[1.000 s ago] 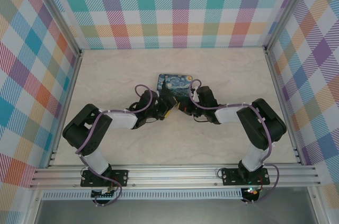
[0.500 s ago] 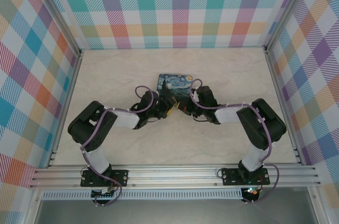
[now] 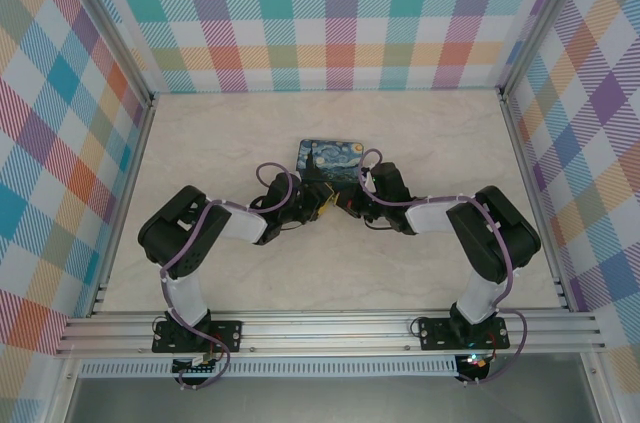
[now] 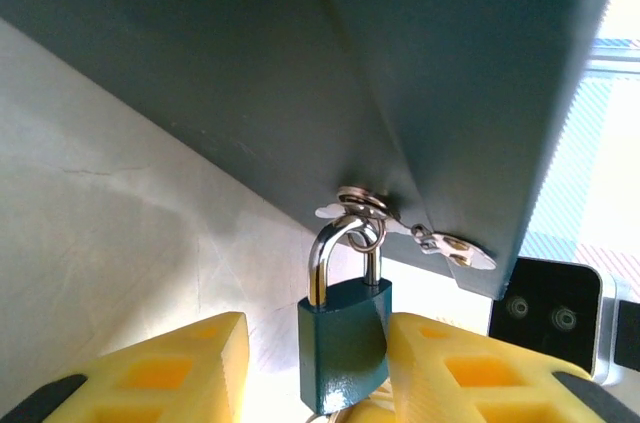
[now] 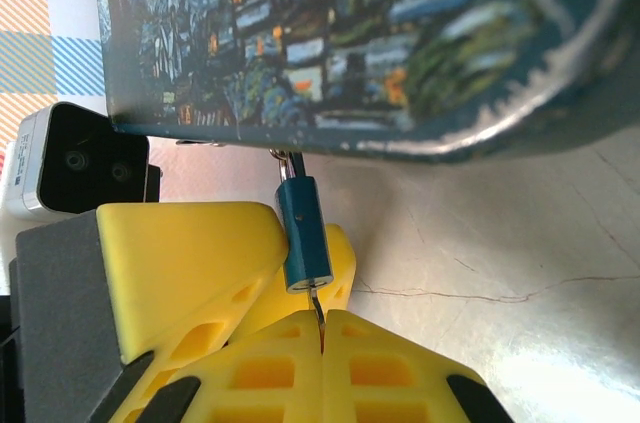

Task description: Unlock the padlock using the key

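Padlock (image 4: pixel 345 343) hangs by shackle from hasp (image 4: pixel 360 208) on tin (image 4: pixel 300 73), body between left gripper (image 4: pixel 318 348) fingers: one touching, gap at other, not clamped. Right gripper (image 5: pixel 322 338) pinched on key (image 5: pixel 317 311), blade at lock underside; depth unclear.

Judgement: lock light, hard, glossy, swings freely; clamp flat sides. Key thin, bendable; turn gently.

Teal padlock (image 4: pixel 345 343) hangs upright, steel shackle looped through the tin's (image 4: pixel 450 63) clasp; thin dark key (image 5: pixel 318 321) enters its underside.
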Robot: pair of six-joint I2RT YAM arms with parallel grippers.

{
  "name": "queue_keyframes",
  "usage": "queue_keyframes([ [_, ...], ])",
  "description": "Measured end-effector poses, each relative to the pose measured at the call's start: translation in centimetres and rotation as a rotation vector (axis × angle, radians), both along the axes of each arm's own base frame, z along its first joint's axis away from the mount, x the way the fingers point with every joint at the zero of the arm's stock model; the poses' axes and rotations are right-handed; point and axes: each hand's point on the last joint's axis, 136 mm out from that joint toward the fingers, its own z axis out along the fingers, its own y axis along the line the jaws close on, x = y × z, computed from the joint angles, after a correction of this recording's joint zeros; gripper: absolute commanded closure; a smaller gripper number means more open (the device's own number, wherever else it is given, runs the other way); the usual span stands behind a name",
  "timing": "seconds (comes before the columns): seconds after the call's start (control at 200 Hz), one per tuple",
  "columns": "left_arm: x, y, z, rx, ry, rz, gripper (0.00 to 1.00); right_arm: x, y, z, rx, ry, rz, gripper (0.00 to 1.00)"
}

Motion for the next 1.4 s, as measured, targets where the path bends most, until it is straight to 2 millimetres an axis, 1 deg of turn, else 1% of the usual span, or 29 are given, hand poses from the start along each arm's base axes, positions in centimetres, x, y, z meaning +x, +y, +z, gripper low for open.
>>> queue_keyframes([
  [0.19, 0.2, -0.1, 0.0, -0.012, -0.003, 0.008, 0.64, 0.0, 0.0, 0.0, 0.0, 0.0, -0.001, 0.98],
  [0.315, 0.6, -0.2, 0.2, -0.022, -0.014, 0.014, 0.69, 0.0, 0.0, 0.0, 0.0, 0.0, -0.001, 0.98],
  [0.58, 0.8, -0.3, 0.3, -0.026, -0.019, 0.02, 0.87, 0.2, -0.1, 0.0, 0.001, 0.003, -0.016, 0.95],
  [0.7, 0.9, -0.2, 0.4, -0.025, -0.022, 0.025, 0.92, 0.3, -0.1, 0.1, 0.005, 0.007, -0.026, 0.92],
  [0.76, 0.9, -0.2, 0.4, -0.025, -0.022, 0.025, 0.95, 0.3, -0.2, 0.1, 0.006, 0.007, -0.028, 0.9],
  [0.895, 0.9, -0.2, 0.4, -0.026, -0.023, 0.025, 1.0, 0.2, -0.4, -0.1, -0.001, 0.0, -0.033, 0.78],
  [1.095, 0.9, -0.3, 0.5, -0.026, -0.025, 0.025, 1.0, -0.3, -1.0, 0.7, -0.016, -0.04, -0.027, 0.65],
  [1.31, 1.0, -0.3, 0.7, -0.026, -0.024, 0.025, 1.0, -0.5, -2.3, 2.5, -0.096, -0.146, -0.004, 0.56],
  [1.4, 1.0, -0.3, 0.7, -0.024, -0.021, 0.026, 1.0, -0.6, -3.1, 3.3, -0.165, -0.227, 0.022, 0.55],
])
